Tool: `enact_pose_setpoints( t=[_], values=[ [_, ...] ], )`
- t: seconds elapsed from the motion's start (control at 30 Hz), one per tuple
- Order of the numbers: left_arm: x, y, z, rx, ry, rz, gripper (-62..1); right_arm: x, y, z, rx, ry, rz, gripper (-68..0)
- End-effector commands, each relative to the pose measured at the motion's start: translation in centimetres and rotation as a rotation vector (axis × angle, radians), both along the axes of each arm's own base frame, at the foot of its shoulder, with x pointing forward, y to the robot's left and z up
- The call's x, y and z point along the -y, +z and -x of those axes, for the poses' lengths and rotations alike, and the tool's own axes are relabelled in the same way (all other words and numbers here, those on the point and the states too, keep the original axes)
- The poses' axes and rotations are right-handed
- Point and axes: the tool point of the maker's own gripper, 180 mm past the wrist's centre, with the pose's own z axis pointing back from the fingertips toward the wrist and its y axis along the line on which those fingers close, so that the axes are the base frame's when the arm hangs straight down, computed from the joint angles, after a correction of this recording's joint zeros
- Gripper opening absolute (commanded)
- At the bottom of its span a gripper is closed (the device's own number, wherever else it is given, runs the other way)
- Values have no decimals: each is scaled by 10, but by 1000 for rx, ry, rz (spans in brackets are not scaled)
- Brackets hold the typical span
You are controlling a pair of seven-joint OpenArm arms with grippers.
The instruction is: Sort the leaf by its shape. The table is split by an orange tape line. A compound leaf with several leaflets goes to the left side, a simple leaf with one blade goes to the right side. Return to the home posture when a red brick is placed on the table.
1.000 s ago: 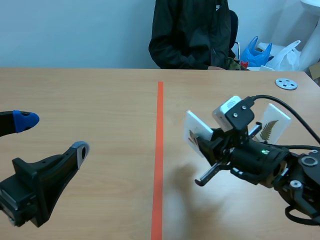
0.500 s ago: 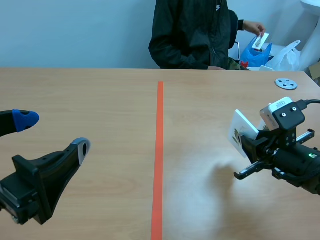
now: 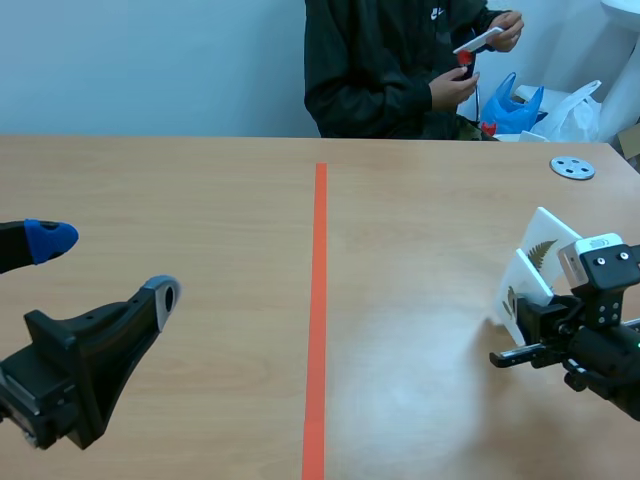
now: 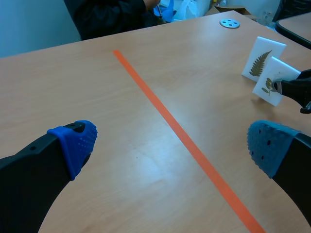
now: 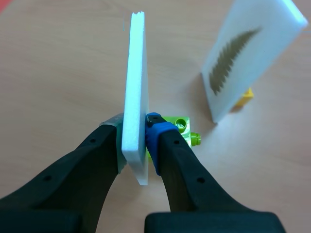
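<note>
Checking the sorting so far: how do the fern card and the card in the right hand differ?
The fern card stands free on the table; the held card is clamped in the right hand. The fern card has a yellow brick at its foot, the held card a green brick. In the right wrist view the fern card shows its frond; the held card is edge-on. Both are white, right of the orange tape line.

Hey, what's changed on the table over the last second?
The right gripper, fingers shut on a white leaf card, carried it rightward, away from the orange tape line, to beside the standing fern card. The person's hands came up holding a small card. The left gripper stayed open and still; the fern card did not move.
</note>
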Motion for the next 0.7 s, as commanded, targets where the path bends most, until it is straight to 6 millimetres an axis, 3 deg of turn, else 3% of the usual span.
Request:
enact_pose_setpoints(
  t=[0.0, 0.4, 0.67],
  values=[
    [1, 8, -2, 28, 3, 13, 14, 9, 14, -16, 51, -24, 4, -656],
    [1, 8, -2, 28, 3, 13, 14, 43, 18, -20, 65, -142, -1, -653],
    [1, 8, -2, 28, 3, 13, 14, 45, 17, -19, 64, -150, 0, -622]
  ],
)
